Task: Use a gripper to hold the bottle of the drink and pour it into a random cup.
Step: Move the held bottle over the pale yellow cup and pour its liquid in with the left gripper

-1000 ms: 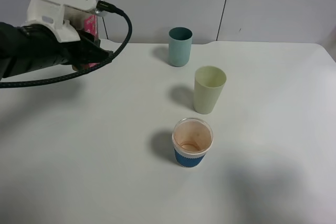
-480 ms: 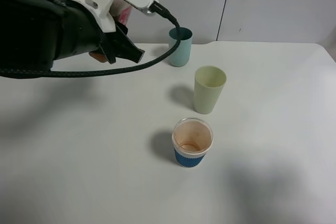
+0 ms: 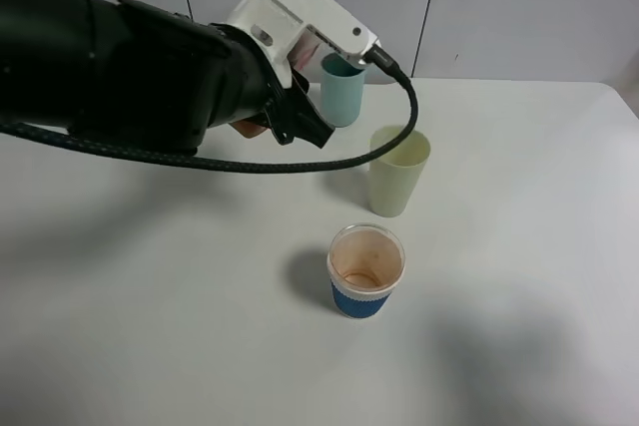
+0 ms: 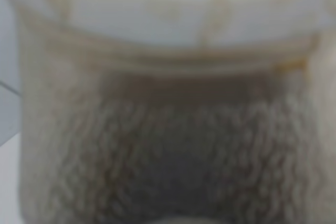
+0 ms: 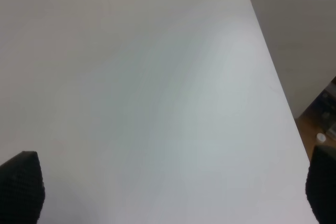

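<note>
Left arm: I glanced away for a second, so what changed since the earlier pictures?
The left gripper, still shut on the bottle, carried it rightwards from the far left to near the teal cup, nearing the yellow-green cup. Those cups and the blue-sleeved cup stayed put.

The left gripper (image 3: 287, 99) has swung across the table (image 3: 519, 246) from its ten o'clock corner to about twelve o'clock, carrying the bottle (image 3: 311, 49) with it in closed jaws. A second ago it was well apart from the teal tumbler (image 3: 344, 99); now the tumbler sits just beside it at three o'clock, partly covered by the white housing. Less of the bottle's pink label shows than before. The black arm (image 3: 120, 77) fills far more of the view, and its cable (image 3: 412, 107) now loops across the rim of the cup (image 3: 394, 185) at the gripper's four o'clock.
</note>
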Robot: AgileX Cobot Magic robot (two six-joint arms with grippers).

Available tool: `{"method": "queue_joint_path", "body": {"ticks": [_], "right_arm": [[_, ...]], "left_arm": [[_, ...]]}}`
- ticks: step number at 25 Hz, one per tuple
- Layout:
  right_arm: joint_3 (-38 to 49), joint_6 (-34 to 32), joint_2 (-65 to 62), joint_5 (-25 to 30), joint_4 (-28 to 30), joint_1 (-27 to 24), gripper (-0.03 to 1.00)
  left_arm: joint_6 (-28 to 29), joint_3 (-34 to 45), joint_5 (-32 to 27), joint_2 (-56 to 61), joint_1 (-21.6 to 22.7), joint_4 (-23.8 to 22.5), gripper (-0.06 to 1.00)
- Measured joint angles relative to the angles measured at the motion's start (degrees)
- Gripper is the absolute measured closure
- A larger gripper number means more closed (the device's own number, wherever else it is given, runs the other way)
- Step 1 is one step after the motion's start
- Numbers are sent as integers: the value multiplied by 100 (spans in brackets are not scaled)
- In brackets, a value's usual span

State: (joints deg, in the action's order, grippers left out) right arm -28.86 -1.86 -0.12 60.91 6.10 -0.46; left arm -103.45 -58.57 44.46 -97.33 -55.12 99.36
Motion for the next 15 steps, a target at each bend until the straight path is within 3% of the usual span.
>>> {"method": "queue_joint_path", "body": {"ticks": [4, 15], "right_arm": [[0, 0, 0, 0, 0, 0, -2], [0, 0, 0, 0, 0, 0, -2]], "left_arm": [[-304, -255, -24, -312, -20, 55, 61], [-406, -339, -135, -596, -20, -23, 61]]}}
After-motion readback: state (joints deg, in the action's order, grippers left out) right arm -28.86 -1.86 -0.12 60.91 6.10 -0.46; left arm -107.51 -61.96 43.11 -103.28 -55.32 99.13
